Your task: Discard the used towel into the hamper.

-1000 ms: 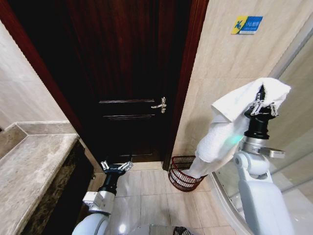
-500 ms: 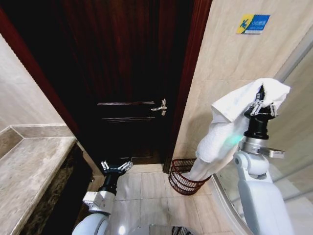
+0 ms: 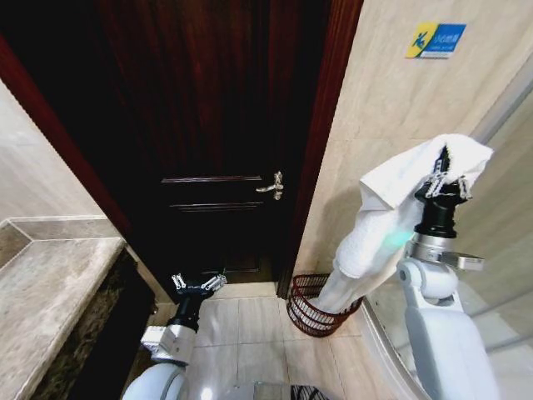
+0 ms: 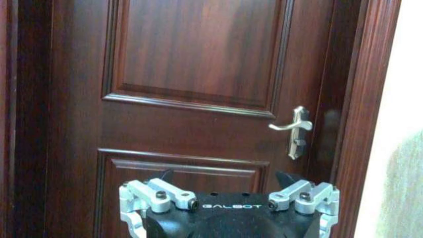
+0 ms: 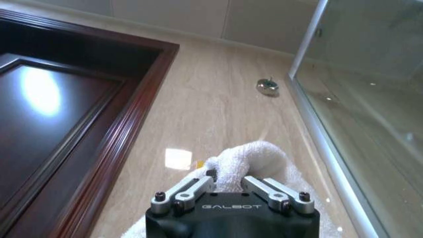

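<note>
At right of the head view: right gripper (image 3: 442, 177) raised high, pointing up, fingers pinched shut on a fold of the white towel (image 3: 379, 223). Rest of the cloth draped down to the left of the arm, hanging toward the lower centre-right. Same clamp confirmed in the right wrist view, with a bunch of terry cloth (image 5: 244, 161) squeezed between the closed fingers (image 5: 187, 189).

Below the towel, on the tiled floor (image 3: 250, 325) beside the dark wooden door (image 3: 208, 125) and against the beige wall: hamper (image 3: 321, 303), a reddish-brown wire basket. Towel's lower end overlapping its rim in the picture; possibly already dipping inside, though hard to tell from this angle. Nothing else made out in the basket, its interior mostly hidden by the cloth.

Progress, as a judgement: towel picked up and brought above the hamper; lowering and letting go not yet done.

At lower left: left gripper (image 3: 198, 283) held low before the door, fingers spread wide, holding nothing. Door handle (image 4: 294, 131) beyond it in the left wrist view.
</note>
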